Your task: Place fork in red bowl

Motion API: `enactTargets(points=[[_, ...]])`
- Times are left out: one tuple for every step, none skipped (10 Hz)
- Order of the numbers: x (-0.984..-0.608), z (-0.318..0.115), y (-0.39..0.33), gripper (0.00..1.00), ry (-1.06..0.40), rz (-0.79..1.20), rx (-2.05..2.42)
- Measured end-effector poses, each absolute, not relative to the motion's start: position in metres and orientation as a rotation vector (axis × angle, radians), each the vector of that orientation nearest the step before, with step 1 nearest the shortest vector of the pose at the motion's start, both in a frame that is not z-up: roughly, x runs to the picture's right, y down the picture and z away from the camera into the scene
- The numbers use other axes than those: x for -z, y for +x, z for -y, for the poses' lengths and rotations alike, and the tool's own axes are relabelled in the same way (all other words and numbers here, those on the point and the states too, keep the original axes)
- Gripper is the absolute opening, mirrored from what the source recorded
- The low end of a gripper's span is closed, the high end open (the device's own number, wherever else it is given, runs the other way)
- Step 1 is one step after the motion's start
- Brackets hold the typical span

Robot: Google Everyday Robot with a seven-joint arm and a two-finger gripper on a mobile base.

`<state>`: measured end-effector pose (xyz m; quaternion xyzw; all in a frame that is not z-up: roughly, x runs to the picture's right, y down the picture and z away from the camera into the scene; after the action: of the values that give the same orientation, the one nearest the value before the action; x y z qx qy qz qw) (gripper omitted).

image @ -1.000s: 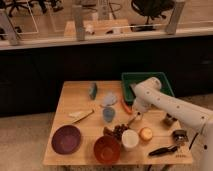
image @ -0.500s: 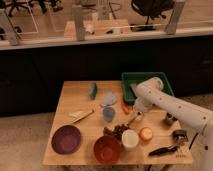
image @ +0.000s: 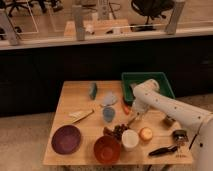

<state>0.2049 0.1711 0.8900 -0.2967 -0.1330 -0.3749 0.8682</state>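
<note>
At the front left of the surface [image: 75, 99], the purple dish [image: 66, 139] and, right of it, the red bowl [image: 107, 149] sit exactly where they sat a second ago. Nothing can be seen in the bowl. Further right the change is small: the gripper [image: 135, 115] has dipped slightly lower behind the white cup [image: 130, 140], just in front of the green tray [image: 162, 82], while the arm's bend has hardly shifted. Whether the jaws are apart or together cannot be told. This reads as the pick-up stage, with the carry to the bowl not yet begun. The fork [image: 130, 121] shows only as a thin, grey sliver slanting from under the gripper toward the cup. Whether it rests on the surface or is already lifted cannot be told.
</note>
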Motion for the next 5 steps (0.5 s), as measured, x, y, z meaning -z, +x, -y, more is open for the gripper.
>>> enactTargets(points=[[-0.8918,-0.1726,0.2031,0.26,-0.625,0.278,0.786],[-0.8926,-0.1743,0.2028,0.26,-0.63,0.278,0.787],[-0.8929,-0.1759,0.2023,0.26,-0.636,0.279,0.786],[-0.8935,-0.1773,0.2012,0.26,-0.64,0.281,0.787],[-0.8934,-0.1772,0.2004,0.26,-0.642,0.282,0.788]])
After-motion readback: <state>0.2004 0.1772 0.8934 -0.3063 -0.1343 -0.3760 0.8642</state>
